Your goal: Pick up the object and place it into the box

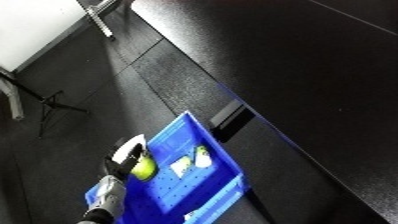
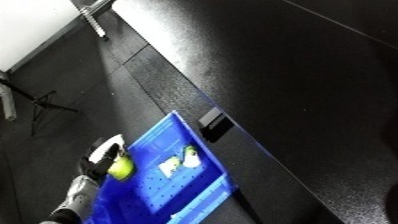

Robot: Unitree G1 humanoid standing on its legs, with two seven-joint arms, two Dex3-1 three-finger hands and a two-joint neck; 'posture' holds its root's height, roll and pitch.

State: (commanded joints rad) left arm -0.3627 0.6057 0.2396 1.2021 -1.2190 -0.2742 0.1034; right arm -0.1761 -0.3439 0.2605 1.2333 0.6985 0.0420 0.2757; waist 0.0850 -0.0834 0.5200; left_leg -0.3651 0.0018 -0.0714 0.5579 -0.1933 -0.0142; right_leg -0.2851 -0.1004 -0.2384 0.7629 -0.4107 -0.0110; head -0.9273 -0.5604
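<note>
Your left hand (image 1: 124,162) has its black fingers curled round a yellow-green ball (image 1: 144,167), holding it over the left wall of the blue bin (image 1: 182,131). Two pale yellow-and-white items (image 1: 193,161) already lie side by side on the bin's perforated floor, just beside the ball. A small dark block (image 2: 216,125) sits against the bin's far corner. The black tabletop (image 1: 293,70) runs past on the right. On the dark floor to the left stands a thin black stand (image 1: 49,102), well apart from the bin. Your right hand shows in neither view. The right eye view alone catches a dark round shape (image 2: 366,216) at its lower right corner
</note>
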